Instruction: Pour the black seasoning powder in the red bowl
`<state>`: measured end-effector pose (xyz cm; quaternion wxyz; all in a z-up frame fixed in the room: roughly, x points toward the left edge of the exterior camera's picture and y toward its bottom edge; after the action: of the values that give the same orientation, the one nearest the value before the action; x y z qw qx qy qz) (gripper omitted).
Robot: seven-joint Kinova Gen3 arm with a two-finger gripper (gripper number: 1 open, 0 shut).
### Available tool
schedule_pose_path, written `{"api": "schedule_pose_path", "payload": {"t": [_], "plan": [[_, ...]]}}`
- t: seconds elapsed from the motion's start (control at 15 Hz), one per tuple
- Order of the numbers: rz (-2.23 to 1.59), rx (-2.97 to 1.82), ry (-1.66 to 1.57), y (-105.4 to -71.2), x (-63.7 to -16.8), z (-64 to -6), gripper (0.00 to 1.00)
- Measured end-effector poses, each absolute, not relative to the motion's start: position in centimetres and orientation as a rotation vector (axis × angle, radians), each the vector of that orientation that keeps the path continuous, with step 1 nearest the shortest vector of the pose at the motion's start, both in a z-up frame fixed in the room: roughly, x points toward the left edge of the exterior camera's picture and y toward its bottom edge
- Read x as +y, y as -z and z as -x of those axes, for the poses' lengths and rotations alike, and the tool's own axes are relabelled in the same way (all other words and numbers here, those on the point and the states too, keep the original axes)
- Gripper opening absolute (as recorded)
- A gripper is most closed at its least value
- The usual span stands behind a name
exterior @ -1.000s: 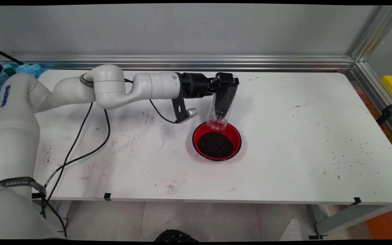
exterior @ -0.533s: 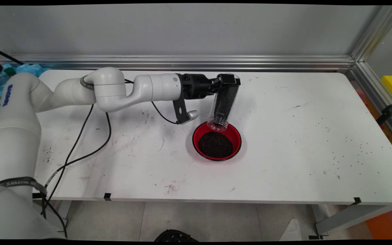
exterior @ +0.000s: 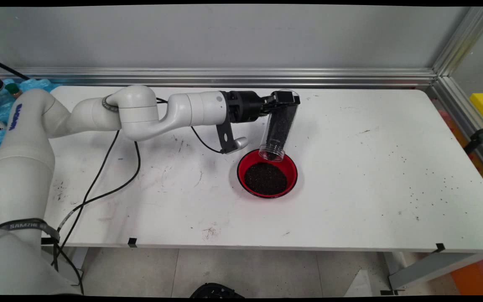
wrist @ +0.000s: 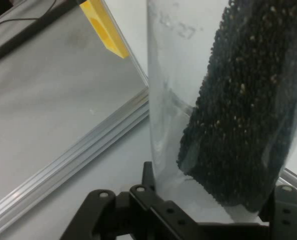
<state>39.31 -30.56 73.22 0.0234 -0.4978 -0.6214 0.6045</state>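
Note:
My gripper (exterior: 285,100) is shut on a clear plastic jar (exterior: 279,126) partly filled with small black grains. The jar is tipped mouth-down, its open mouth (exterior: 271,154) hanging just over the far rim of a red bowl (exterior: 292,167) that holds a heap of the same black grains (exterior: 265,178). In the hand view the jar (wrist: 223,100) fills the right half of the frame, with dark grains packed along one side and the gripper (wrist: 208,220) at its base.
Black cables (exterior: 99,184) hang from the arm to the table's near left edge. Scattered black grains (exterior: 426,188) dot the right side of the white table (exterior: 371,218). An aluminium rail (exterior: 224,77) runs along the back wall.
The gripper and jar have shifted slightly to the right and the jar has kept about the same tilt, mouth still down over the bowl's far rim.

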Motion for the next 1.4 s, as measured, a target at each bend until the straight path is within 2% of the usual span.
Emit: {"api": "schedule_pose_path", "payload": {"t": [1.4], "plan": [[1.702, -1.835, -1.998, -73.78, -29.67, -39.04, 0.0]]}}
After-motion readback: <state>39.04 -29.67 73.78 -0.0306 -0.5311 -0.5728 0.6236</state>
